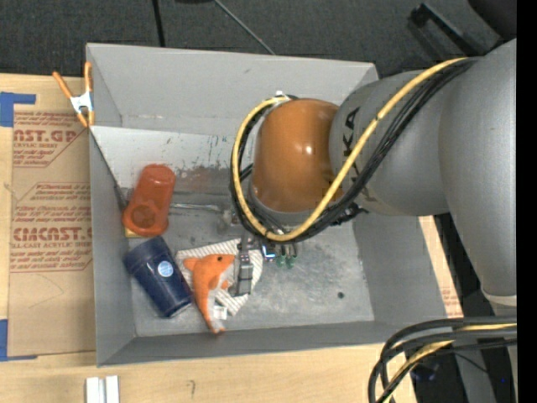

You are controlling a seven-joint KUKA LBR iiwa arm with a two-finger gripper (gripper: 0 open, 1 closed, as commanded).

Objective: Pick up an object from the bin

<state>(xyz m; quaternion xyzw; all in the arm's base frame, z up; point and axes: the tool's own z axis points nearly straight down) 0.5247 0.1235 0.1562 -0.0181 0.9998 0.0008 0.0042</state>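
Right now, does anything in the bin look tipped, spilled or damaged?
Two cups lie on their sides at the left of the bin: an orange cup and, below it, a dark blue cup. No spill or damage shows.

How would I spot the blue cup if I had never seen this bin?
Look in the grey bin, at the view's left side. Below the orange cup and left of the orange fish toy lies the blue cup. It is the only dark blue thing, with a round white sticker.
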